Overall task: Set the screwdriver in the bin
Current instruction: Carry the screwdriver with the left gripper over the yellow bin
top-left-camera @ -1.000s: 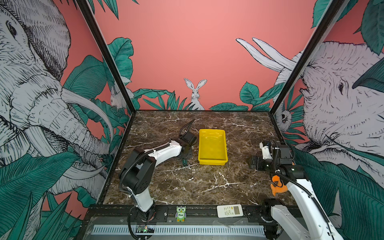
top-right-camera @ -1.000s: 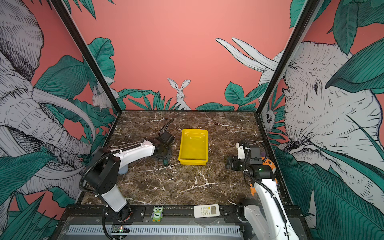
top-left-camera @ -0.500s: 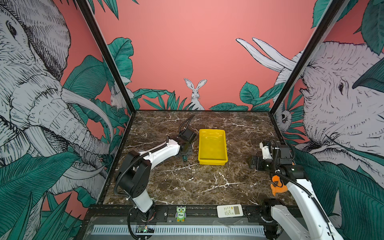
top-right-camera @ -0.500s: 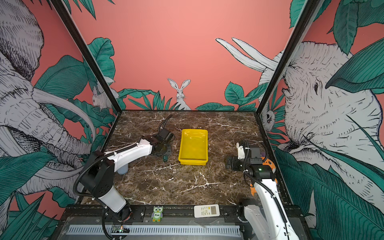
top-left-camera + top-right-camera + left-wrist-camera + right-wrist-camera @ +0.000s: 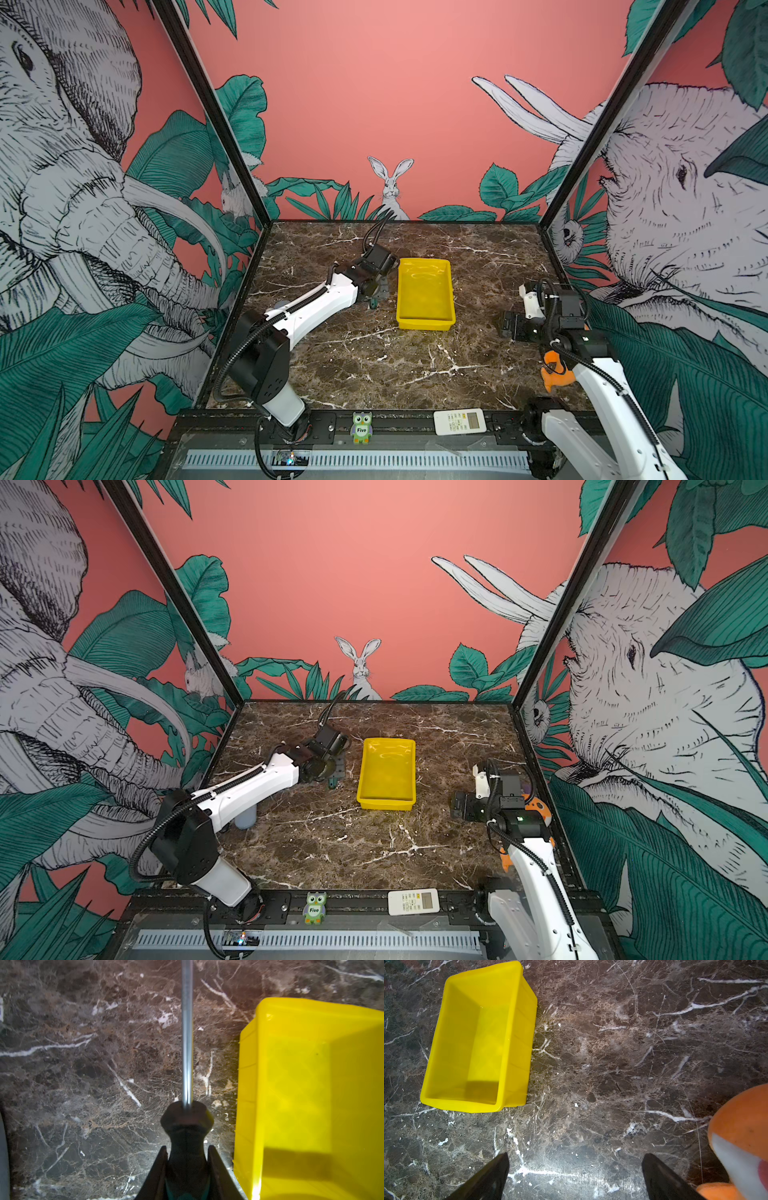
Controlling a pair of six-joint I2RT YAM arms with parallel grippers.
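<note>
Left wrist view: the left gripper is clamped on the handle of the screwdriver, whose shaft runs parallel to the long left wall of the bin just to its right, so a short rightward carry should suffice.

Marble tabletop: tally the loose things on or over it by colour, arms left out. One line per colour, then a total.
Yellow: 1, the bin
Green and black: 1, the screwdriver, clamped in the left gripper
Orange: 1, the soft toy
Blue-grey: 1, a rounded object, partly hidden
Total: 4
</note>
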